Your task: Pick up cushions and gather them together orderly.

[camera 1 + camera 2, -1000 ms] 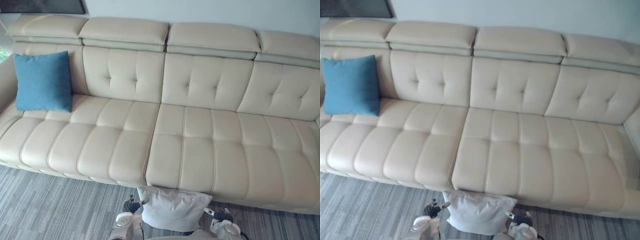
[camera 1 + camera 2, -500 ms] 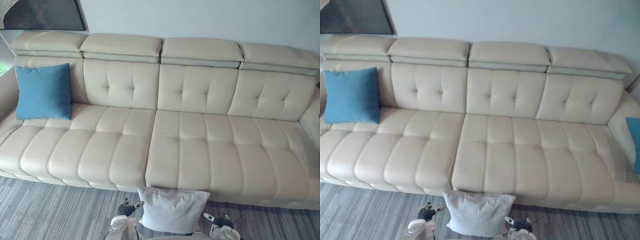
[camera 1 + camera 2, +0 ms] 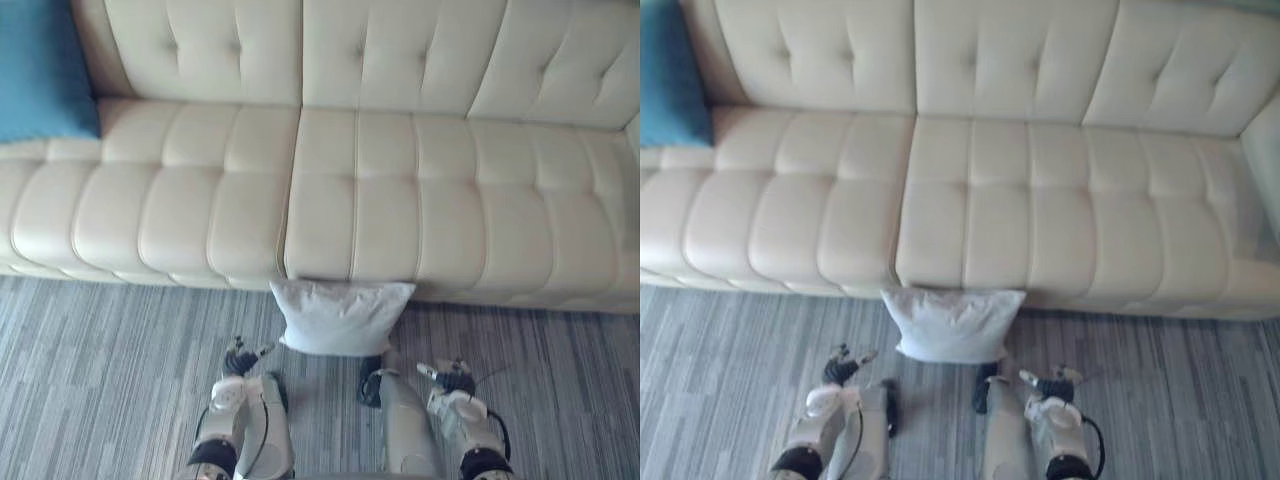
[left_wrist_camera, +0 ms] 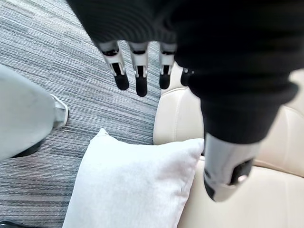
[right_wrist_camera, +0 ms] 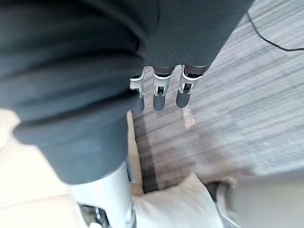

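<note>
One white cushion (image 3: 343,317) waits on the carpet, both hands empty.
It leans against the sofa (image 3: 350,190) front, probably the next to lift; the blue cushion (image 3: 40,70) sits at the sofa's left end. The left hand (image 3: 240,358) and right hand (image 3: 447,377) hang short of the sofa, fingers straight, side by side.

The sofa (image 3: 350,200) is covered in a cream, leather-like skin, smooth and faintly glossy, drawn into seams and tufts. The white cushion (image 3: 340,318) is made of matt, finely woven cloth, and matt cloth is seen on the blue cushion (image 3: 40,70) too. The grey carpet (image 3: 100,380) is streaked and rough. The left hand (image 4: 139,66) and right hand (image 5: 160,90) are finished in smooth silver with dark tips and sheathed in dark, ribbed, matt fabric.
</note>
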Robot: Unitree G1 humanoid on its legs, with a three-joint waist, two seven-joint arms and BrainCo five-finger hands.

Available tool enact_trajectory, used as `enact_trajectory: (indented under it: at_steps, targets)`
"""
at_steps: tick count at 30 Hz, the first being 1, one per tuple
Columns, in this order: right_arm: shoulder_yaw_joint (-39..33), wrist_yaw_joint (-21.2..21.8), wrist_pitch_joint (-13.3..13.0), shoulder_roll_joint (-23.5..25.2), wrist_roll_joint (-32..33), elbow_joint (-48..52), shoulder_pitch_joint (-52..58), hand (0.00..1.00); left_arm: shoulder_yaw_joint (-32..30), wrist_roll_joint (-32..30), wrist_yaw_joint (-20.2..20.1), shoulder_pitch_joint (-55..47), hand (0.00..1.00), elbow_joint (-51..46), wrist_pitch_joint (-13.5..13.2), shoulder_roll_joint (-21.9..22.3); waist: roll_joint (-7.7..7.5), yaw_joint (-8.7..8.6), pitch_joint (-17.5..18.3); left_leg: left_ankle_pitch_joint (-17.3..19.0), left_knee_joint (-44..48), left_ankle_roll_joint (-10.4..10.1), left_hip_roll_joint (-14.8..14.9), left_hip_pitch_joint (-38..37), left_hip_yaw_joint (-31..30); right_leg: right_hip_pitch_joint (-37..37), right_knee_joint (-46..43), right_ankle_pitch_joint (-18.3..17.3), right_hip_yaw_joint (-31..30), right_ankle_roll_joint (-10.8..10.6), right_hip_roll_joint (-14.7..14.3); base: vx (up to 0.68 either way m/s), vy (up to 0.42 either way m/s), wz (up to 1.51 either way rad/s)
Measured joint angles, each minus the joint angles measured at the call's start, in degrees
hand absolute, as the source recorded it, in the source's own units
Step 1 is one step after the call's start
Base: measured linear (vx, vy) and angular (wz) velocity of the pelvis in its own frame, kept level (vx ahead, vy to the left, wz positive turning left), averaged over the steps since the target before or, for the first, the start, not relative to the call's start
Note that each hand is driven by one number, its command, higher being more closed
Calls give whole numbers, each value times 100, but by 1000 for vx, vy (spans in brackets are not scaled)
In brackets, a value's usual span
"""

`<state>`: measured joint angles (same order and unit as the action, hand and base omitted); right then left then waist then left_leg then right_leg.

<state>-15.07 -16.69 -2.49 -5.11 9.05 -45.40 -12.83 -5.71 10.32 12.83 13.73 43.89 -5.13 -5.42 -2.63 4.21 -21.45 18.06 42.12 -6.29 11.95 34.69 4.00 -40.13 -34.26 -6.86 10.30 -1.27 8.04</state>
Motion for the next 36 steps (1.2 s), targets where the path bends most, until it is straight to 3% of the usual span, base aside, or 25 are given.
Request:
enact_trajectory:
  at_steps: [4, 10, 16, 23, 24, 29, 36]
  targets:
    - [0, -229, -37, -78, 115, 193, -494, 0, -5, 122, 197, 634, 0, -68, -114, -77, -47, -5, -317, -7, 384, 5, 43, 893, -188, -828, -376, 10, 55, 32, 1, -42, -50, 6]
    - [6, -448, -58, -332, 235, 206, -1598, 0, 14, 216, 392, 1539, 0, -108, -165, -158, -50, -15, -866, 86, 1204, -170, 77, 2213, -563, -2080, -1263, -66, 138, 406, 9, 41, -37, 7]
    - [175, -550, -160, -733, 359, 217, -2667, 0, 144, 168, 584, 2546, 0, -173, -171, -377, -50, -11, -959, 99, 1660, -186, 48, 3388, -761, -3197, -1702, -103, 139, 362, 35, -16, -9, 3]
    - [775, -740, -245, -368, 693, 403, -3369, 0, 345, -24, 924, 3175, 0, -450, -184, -396, -51, -6, -967, 20, 1701, -248, 24, 4057, -851, -3864, -1816, -142, 180, 296, 74, -57, -7, 4]
    - [939, -799, -287, -260, 695, 443, -3448, 100, 345, -45, 1036, 3243, 100, -501, -184, -377, -51, -16, -967, 15, 1698, -255, 25, 4103, -870, -3919, -1838, -142, 191, 295, 73, 0, 0, 0]
    - [1154, -985, -322, -1, 693, 452, -3657, 100, 463, -117, 1337, 3528, 100, -668, -173, -272, -51, -80, -967, -35, 1684, -341, 3, 4134, -939, -3963, -1921, -167, 213, 257, 80, -2, -12, 3]
    - [1399, -997, -323, -204, 734, 1029, -3342, 100, 589, 8, 1502, 3496, 100, -1064, -176, -332, -50, -88, -966, -126, 1588, -457, -44, 4109, -982, -3937, -1886, -164, 232, 263, 101, -8, -6, 4]
